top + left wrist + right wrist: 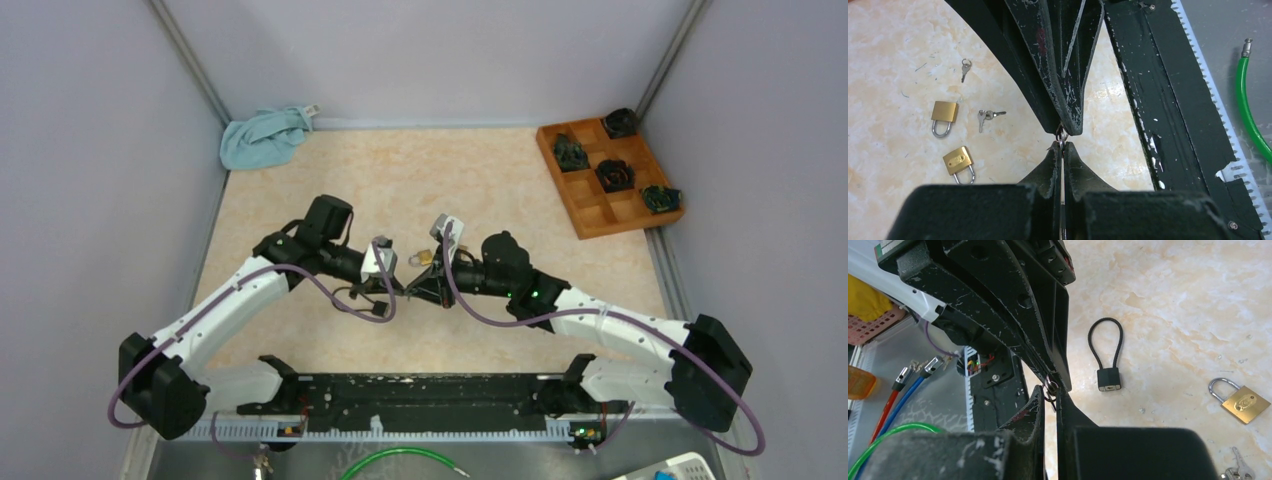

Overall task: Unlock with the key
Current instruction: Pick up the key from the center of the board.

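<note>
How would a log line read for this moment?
left pincer: shut on small silver key ring | right pincer: shut on same ring | two brass padlocks: lying untouched

I get bright, even light, with soft shadows on the surface. Both wrist views blur in the near foreground.

Beige desk, marbled with paler cream; brass-gold padlocks with silver shackles; silver keys; silver key ring; black cable lock; light-blue cloth; orange-brown wooden tray; green hose.
</note>
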`<move>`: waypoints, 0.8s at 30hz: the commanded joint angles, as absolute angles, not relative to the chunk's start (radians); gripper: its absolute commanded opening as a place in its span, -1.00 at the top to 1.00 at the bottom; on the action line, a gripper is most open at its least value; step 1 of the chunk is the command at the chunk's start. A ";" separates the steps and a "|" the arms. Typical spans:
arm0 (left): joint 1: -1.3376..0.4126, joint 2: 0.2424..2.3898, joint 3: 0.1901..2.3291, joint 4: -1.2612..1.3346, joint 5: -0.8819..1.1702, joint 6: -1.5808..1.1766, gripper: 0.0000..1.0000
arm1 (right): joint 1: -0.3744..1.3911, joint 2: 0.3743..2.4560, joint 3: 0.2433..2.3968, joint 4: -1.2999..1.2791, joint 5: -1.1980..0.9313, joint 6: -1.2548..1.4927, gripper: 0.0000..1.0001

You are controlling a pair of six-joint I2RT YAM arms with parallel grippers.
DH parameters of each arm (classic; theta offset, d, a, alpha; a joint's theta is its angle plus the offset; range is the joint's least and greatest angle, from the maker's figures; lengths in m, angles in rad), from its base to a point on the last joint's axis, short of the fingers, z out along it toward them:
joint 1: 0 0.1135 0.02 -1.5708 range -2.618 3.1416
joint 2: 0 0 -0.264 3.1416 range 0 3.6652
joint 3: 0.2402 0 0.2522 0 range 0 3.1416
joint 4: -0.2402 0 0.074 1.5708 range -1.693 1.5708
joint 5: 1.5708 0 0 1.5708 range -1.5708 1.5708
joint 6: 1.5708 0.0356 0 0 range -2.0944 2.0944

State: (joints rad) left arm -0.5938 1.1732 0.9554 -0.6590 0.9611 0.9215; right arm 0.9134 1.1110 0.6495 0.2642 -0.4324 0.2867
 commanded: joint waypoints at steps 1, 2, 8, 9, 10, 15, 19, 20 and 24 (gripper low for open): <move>-0.597 1.184 0.995 -0.676 0.993 0.938 1.00 | 0.922 1.115 0.716 0.303 -0.477 0.281 1.00; -0.597 1.184 0.995 -0.675 0.990 0.937 1.00 | 0.922 1.119 0.718 0.298 -0.484 0.282 1.00; -0.597 1.174 0.989 -0.647 0.966 0.872 0.20 | 0.922 1.099 0.689 0.343 -0.435 0.330 1.00; -0.597 1.168 0.985 -0.642 0.966 0.859 -0.04 | 0.922 1.087 0.669 0.381 -0.423 0.351 1.00; -0.597 1.157 0.979 -0.636 0.972 0.845 -0.20 | 0.922 1.073 0.648 0.439 -0.412 0.376 1.00; -0.597 1.094 0.919 -0.543 1.062 0.732 -0.29 | 0.922 1.040 0.546 0.689 -0.396 0.535 1.00; -0.597 1.085 0.920 -0.523 1.114 0.659 -0.14 | 0.926 1.028 0.502 0.755 -0.355 0.574 1.00; -0.597 1.083 0.923 -0.522 1.117 0.649 -0.10 | 0.928 1.020 0.493 0.757 -0.341 0.567 1.00; -0.596 1.062 0.917 -0.527 1.120 0.640 0.13 | 0.930 0.985 0.465 0.752 -0.325 0.556 1.00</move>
State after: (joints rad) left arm -0.5938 1.0908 0.9249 -0.5507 1.0622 0.6872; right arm 0.9207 1.0389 0.4751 0.6479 -0.3595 0.5365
